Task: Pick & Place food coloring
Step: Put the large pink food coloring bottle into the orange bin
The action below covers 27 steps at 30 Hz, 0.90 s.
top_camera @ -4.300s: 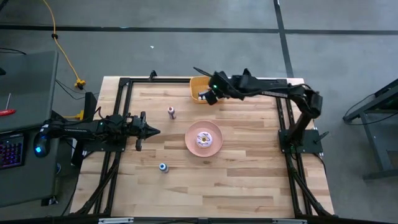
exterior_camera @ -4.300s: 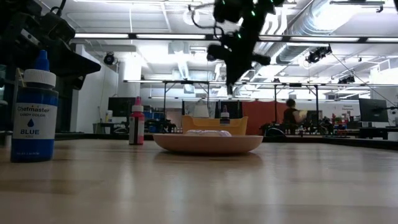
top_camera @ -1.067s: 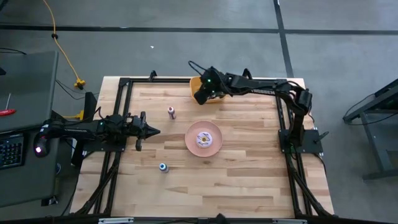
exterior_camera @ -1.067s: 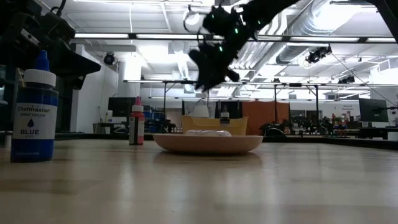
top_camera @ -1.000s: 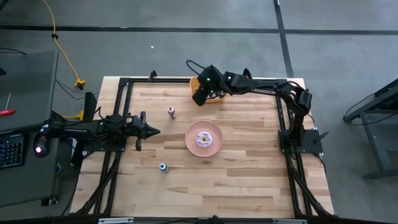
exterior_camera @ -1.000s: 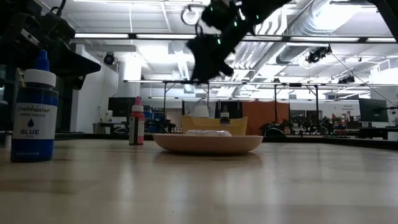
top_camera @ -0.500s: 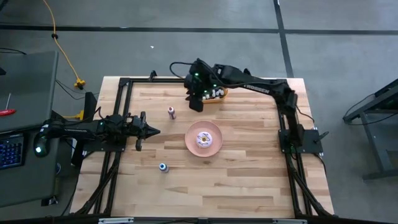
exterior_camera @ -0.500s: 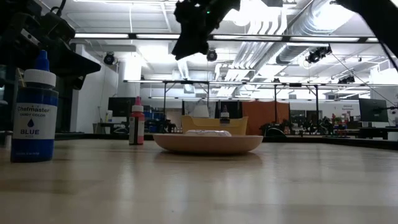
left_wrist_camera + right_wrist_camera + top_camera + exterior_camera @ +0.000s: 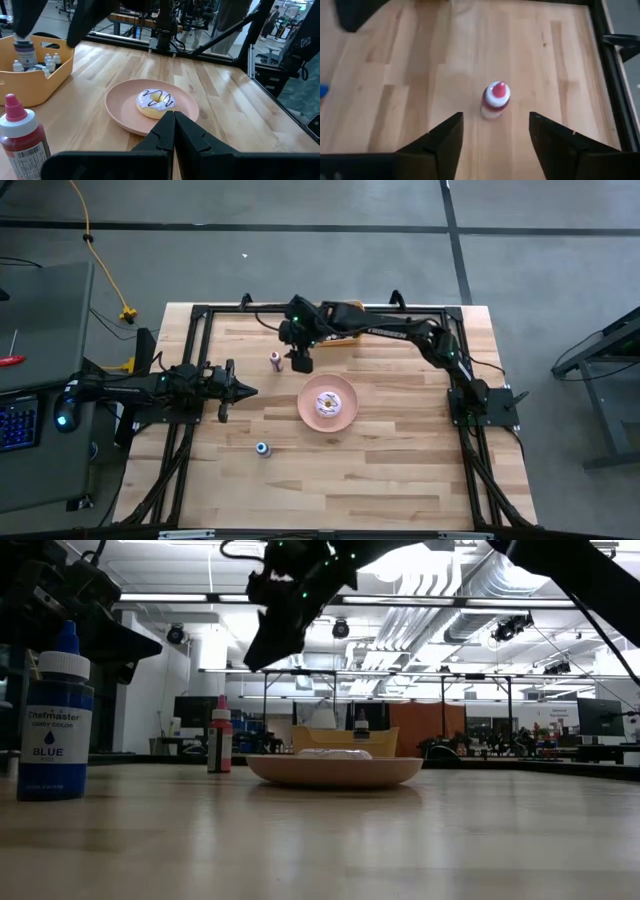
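Wooden worktop (image 9: 380, 450): red-capped food coloring bottle (image 9: 495, 100) upright, untouched, ahead of right gripper (image 9: 495, 131), centred on gap between spread fingers (image 9: 445, 137). Left gripper (image 9: 173, 131) fingers closed, empty, facing pink plate (image 9: 122, 107).

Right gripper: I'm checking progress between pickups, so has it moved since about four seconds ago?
Yes. The right gripper has left the orange bin and now hangs open beside the red-capped bottle.

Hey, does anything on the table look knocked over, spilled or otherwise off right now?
Nothing stands out. The red-capped bottle and the blue bottle both stand upright on the wood, the doughnut sits centred on its pink plate, and the small bottles stay inside the orange bin. No spills show.
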Available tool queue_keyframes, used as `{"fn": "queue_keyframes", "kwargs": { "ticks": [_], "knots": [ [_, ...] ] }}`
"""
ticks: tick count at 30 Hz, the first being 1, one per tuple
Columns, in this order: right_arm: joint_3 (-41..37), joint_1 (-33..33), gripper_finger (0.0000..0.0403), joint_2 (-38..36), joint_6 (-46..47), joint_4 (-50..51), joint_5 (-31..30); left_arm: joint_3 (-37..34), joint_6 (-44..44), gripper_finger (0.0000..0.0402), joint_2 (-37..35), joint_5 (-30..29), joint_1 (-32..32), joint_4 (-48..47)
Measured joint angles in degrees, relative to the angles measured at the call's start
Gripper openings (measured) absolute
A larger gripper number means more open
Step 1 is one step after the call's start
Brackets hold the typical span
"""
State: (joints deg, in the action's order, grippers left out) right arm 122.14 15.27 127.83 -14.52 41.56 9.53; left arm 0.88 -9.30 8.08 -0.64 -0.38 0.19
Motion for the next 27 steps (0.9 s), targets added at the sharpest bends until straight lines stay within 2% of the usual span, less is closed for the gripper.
{"fn": "queue_keyframes", "kwargs": {
  "ticks": [6, 19, 27],
  "knots": [
    [-7.54, -0.43, 0.0233, 0.07, 6.74, -11.08, -0.67, 0.0, 0.0, 0.0001, -0.01, 0.0, -0.02, 0.0],
    [-19.77, -1.26, 0.0235, 0.11, 17.0, -29.95, -4.54, 0.0, -0.01, 0.0001, -0.01, 0.0, -0.02, 0.0],
    [-22.67, -1.14, 0.0235, 0.11, 17.74, -34.13, -7.93, 0.0, -0.01, 0.0001, 0.0, 0.0, -0.01, 0.0]
  ]
}}
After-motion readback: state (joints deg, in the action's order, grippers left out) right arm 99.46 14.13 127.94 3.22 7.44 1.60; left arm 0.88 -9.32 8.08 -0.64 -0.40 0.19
